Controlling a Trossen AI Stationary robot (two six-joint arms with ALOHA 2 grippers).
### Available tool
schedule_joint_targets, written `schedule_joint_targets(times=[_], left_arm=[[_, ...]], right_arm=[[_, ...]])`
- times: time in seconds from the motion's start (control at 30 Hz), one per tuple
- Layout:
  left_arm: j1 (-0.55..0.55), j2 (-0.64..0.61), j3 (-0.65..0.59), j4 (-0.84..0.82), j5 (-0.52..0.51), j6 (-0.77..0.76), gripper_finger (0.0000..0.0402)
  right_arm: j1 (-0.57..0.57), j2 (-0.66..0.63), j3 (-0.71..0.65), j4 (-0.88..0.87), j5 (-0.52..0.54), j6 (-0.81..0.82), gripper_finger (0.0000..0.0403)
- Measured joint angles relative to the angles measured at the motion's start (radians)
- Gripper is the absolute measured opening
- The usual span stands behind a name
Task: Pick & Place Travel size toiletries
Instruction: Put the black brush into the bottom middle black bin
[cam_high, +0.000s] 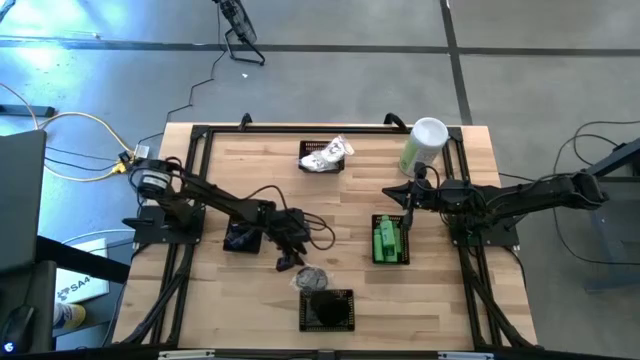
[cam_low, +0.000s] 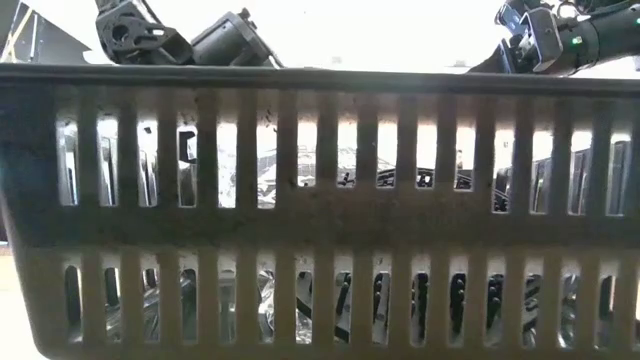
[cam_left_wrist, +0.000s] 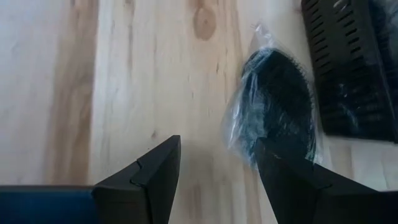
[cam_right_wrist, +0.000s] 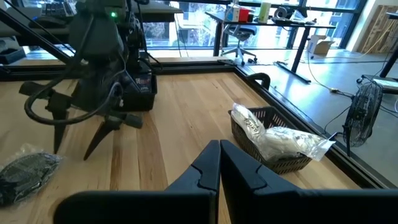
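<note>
A dark round piece in a clear crinkly bag (cam_left_wrist: 277, 99) lies on the bare wood (cam_high: 312, 277) near the table's middle front. My left gripper (cam_left_wrist: 217, 177) hangs open over the wood just beside it, slanting down; one finger (cam_left_wrist: 292, 180) stands in front of the bag's near edge. In the high view my left gripper (cam_high: 292, 258) sits just left of the bag. My right gripper (cam_right_wrist: 219, 168) is shut and empty, held level above the table's right half (cam_high: 388, 190). Bright green little bottles (cam_high: 388, 240) lie in a black basket. My left gripper has one finger (cam_left_wrist: 280, 168) at the bag's near edge (cam_left_wrist: 249, 152); that finger covers the spot, so I cannot tell whether it touches. The other finger stands over bare wood.
Black mesh baskets stand around: one at the near edge (cam_high: 327, 310), one with white packets (cam_high: 323, 157) at the far side, one with dark items (cam_high: 243, 237) under my left arm. A tall pale-green canister (cam_high: 425, 143) stands far right. A basket wall (cam_low: 320, 200) fills the low view.
</note>
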Motion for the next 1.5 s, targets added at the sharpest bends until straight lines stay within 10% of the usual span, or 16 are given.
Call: schedule_joint_targets(times=[1.5], left_arm=[[0.000,0.054,0.001,0.106,0.028,-0.023,0.0145]], right_arm=[[0.000,0.000,0.000,0.004,0.000,-0.003,0.0004]])
